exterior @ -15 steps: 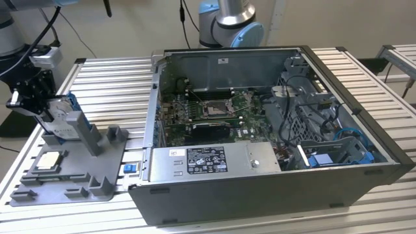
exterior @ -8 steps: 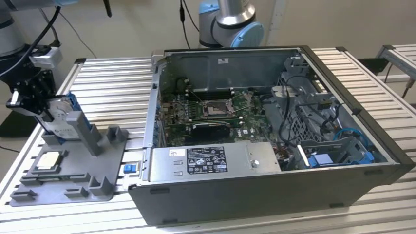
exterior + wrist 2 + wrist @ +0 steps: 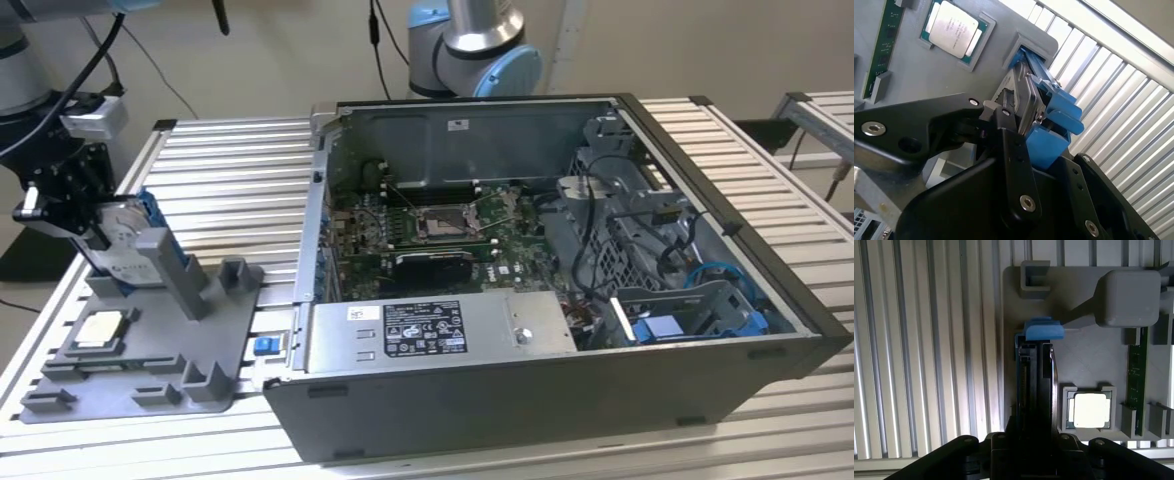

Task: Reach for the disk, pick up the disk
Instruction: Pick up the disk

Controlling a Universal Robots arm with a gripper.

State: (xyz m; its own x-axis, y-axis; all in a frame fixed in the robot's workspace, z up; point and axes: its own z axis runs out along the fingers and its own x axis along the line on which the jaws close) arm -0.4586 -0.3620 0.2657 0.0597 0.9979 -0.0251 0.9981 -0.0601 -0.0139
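One pincer (image 3: pixel 1030 133) pinches the upright disk (image 3: pixel 1023 96) — its print unreadable — in grey holder (image 3: pixel 200 335).

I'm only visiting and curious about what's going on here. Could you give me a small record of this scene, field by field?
Work now: gripper is at the disk
Disk position: upright on edge in a slot of the grey holder tray, not yet lifted out
Also in tray: processor chip, green memory stick
Nearby: open computer case, on the exterior view's right of the tray
Surface: slatted metal table
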